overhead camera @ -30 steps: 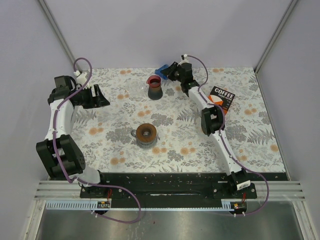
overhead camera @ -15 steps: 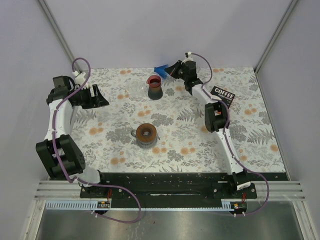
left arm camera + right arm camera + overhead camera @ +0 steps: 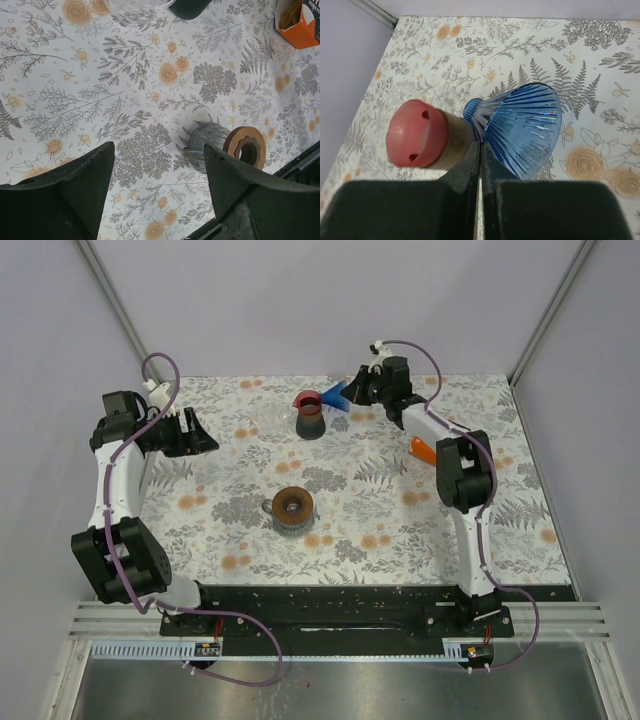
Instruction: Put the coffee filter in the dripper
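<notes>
The blue ribbed dripper (image 3: 525, 127) hangs tilted in the air beside a red-lidded cup (image 3: 420, 135). My right gripper (image 3: 480, 146) is shut on its wall. From above, the dripper (image 3: 335, 396) and right gripper (image 3: 352, 392) sit at the back of the table, just right of the cup (image 3: 309, 416). Brown coffee filter paper (image 3: 290, 14) shows inside an open orange box (image 3: 300, 35). My left gripper (image 3: 159, 150) is open and empty above the flowered cloth, and in the top view the left gripper (image 3: 205, 435) is far to the left.
A grey holder with a wooden ring (image 3: 293, 507) stands mid-table; the holder (image 3: 235, 147) also shows beside the left fingers. A clear glass piece (image 3: 140, 7) lies near the cup. The right arm covers most of the orange box (image 3: 423, 448). Grey walls close the back and sides.
The right jaws have closed on the dripper. The right arm has lifted it and swung slightly right and toward the front, and the arm now covers the filter box. The left arm has held still.
</notes>
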Controlling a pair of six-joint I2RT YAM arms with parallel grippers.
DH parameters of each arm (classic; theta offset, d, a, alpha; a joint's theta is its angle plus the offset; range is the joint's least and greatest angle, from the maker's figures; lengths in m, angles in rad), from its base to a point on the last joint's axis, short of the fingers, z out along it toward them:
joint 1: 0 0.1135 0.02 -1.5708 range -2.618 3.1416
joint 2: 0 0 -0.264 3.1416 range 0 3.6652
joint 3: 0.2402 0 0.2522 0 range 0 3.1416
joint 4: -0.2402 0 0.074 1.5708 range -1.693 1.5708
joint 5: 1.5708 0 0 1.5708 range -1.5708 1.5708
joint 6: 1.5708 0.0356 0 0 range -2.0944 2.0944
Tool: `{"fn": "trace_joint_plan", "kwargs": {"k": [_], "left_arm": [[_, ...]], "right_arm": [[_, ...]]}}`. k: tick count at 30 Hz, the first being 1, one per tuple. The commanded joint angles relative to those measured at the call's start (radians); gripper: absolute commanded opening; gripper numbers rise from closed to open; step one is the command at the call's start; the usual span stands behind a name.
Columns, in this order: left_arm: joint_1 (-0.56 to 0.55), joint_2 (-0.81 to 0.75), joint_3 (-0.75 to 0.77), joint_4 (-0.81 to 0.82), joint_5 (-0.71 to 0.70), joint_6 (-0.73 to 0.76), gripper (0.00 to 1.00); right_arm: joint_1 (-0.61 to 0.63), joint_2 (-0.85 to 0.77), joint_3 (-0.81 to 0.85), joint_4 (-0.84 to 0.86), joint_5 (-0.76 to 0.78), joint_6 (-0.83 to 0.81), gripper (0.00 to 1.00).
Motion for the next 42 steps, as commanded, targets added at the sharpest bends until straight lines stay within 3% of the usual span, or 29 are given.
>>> {"fn": "trace_joint_plan", "kwargs": {"k": [1,7,12,18,23,26,30,35,42], "left_arm": [[0.007,-0.053,0.036,0.015,0.066,0.004,0.76],[0.003,-0.076,0.040,0.010,0.115,-0.010,0.74],[-0.036,-0.093,0.112,-0.015,0.093,-0.006,0.73],[-0.183,-0.092,0.256,-0.087,0.012,0.022,0.74],[-0.285,-0.076,0.405,-0.111,0.004,-0.055,0.78],[-0.351,-0.095,0.460,-0.076,-0.043,-0.117,0.89],[-0.440,-0.133,0.467,0.001,-0.091,-0.200,0.96],[-0.539,-0.118,0.471,-0.008,-0.229,-0.176,0.96],[-0.616,-0.066,0.430,-0.070,-0.367,-0.082,0.89]], "right_arm": [[0.003,-0.217,-0.095,0.026,-0.005,-0.193,0.00],[0.009,-0.401,-0.213,-0.057,-0.026,-0.352,0.00],[0.052,-0.573,-0.255,-0.236,0.065,-0.616,0.00],[0.182,-0.737,-0.281,-0.408,0.194,-0.927,0.00],[0.348,-0.847,-0.319,-0.466,0.322,-1.087,0.00],[0.457,-0.875,-0.324,-0.502,0.405,-1.185,0.00],[0.590,-0.860,-0.307,-0.545,0.548,-1.274,0.00],[0.692,-0.829,-0.298,-0.559,0.633,-1.334,0.00],[0.761,-0.788,-0.279,-0.560,0.676,-1.380,0.00]]}}
